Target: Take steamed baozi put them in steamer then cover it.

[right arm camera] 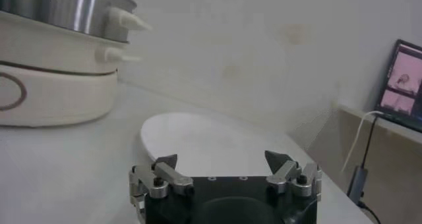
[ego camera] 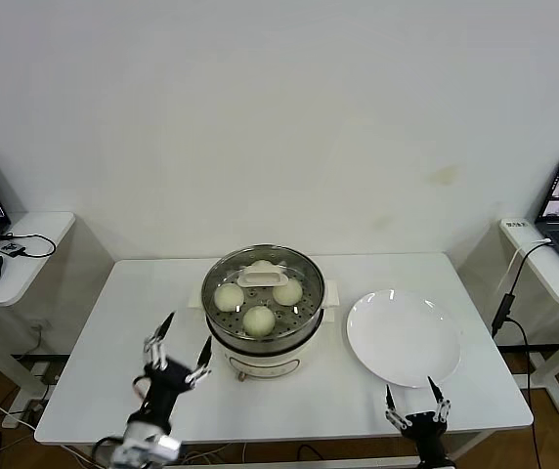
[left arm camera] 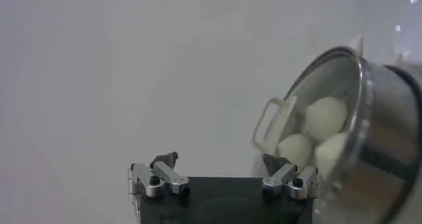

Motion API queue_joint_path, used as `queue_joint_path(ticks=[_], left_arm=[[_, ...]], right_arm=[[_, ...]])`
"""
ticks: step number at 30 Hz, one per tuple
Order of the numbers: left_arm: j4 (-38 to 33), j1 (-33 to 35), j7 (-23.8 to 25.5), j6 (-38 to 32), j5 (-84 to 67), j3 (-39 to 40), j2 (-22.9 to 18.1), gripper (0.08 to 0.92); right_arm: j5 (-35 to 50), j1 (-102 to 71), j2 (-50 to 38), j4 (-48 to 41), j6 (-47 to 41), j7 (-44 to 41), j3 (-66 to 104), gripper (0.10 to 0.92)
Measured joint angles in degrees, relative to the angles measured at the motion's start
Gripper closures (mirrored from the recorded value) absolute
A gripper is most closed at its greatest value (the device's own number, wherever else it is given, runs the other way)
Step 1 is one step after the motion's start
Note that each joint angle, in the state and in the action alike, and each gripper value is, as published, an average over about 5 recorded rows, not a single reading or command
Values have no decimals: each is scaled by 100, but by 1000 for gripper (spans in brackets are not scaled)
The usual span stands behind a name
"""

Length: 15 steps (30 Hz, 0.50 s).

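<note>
Nearest the robot, the right gripper is seen at the table's front edge, its body cut off by the frame; its fingers are spread wide and hold nothing. The white plate lies just beyond it. The left gripper is raised over the table left of the steamer, fingers parted and empty, close beside the pot wall but apart from it. Three steamed baozi are visible on the perforated tray; a fourth is partly visible beneath the cover, whose cream bar handle runs left to right. The glass is hard to distinguish.
</note>
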Motion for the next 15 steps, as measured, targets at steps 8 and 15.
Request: queue_joint_path(ticks=[8,15], left_arm=[[190,910,-322,-851,-2480,-477,-75,177],[313,1317,-442,-1298,-3546,-698,-163,177]], right_arm=[[697,-354,-428,456,-335,-255,-202,203],[1190,-641,-616,758,-480,-428,-253,203]])
